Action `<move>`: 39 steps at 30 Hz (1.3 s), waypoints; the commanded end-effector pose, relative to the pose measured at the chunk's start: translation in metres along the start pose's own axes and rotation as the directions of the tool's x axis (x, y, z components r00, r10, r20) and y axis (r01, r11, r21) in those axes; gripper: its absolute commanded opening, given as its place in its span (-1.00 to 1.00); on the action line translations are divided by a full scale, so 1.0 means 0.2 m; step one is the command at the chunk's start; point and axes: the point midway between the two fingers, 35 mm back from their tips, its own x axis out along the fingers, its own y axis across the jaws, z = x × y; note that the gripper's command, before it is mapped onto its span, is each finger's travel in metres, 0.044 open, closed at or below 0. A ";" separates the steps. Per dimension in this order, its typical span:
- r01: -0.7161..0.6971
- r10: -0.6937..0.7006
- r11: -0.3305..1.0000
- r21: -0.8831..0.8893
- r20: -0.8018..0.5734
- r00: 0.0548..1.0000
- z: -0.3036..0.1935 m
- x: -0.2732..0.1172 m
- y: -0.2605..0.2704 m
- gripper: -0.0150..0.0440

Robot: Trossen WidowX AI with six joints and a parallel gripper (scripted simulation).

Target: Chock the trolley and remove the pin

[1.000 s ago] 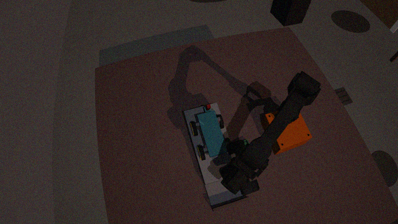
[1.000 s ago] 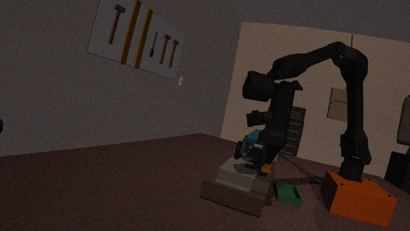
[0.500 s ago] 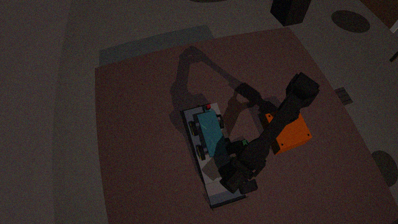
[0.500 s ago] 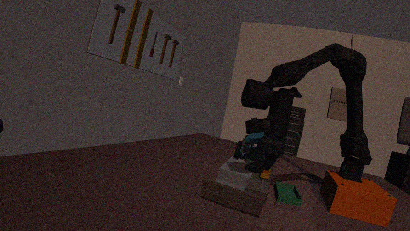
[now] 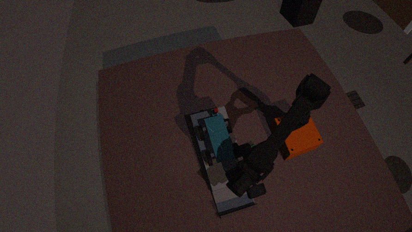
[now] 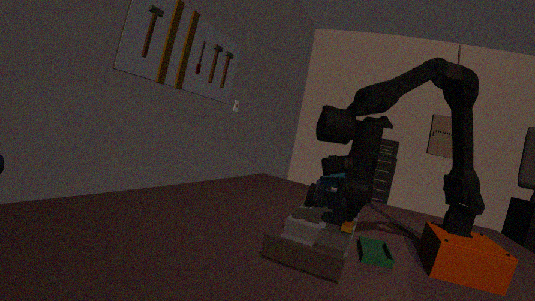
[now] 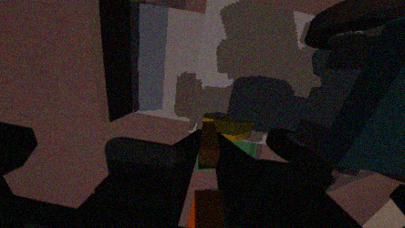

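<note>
The claw (image 6: 346, 217) (image 7: 207, 134) was found pinching the orange handle of the chock (image 6: 348, 226) (image 7: 233, 129). In the top view its fingertips and the chock were hidden by the arm (image 5: 283, 129) (image 6: 463, 138), which reached over from its orange base (image 5: 306, 138) (image 6: 473, 264) (image 7: 192, 213).

In the exterior view the chock showed at the tray-side edge of the ramp (image 5: 230, 196) (image 6: 299, 226) (image 7: 189, 50), on the downhill side of the trolley (image 5: 217, 131) (image 6: 336, 178) (image 7: 380, 137). Whether it touched the ramp surface or a wheel could not be determined.

The trolley stood on the ramp, its blue top partly shadowed. The red head of the stop pin (image 5: 215, 110) was noted at the trolley's uphill end; the pin had not been removed.

The green tray (image 5: 253, 145) (image 6: 376, 253) (image 7: 248, 149) lay on the tabletop (image 5: 144, 115) (image 6: 149, 239) (image 7: 55, 77) between ramp and base, apart from both. Hammers hung on a wall board (image 6: 132, 41). Lighting was dim, and fine detail was poor.
</note>
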 end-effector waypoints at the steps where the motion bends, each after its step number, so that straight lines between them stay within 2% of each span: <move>1: 0.003 -0.003 1.000 0.003 0.006 1.000 0.00 0.00 -0.03 -0.49; 39: 0.005 -0.005 1.000 0.003 0.006 1.000 0.00 0.00 -0.13 -0.49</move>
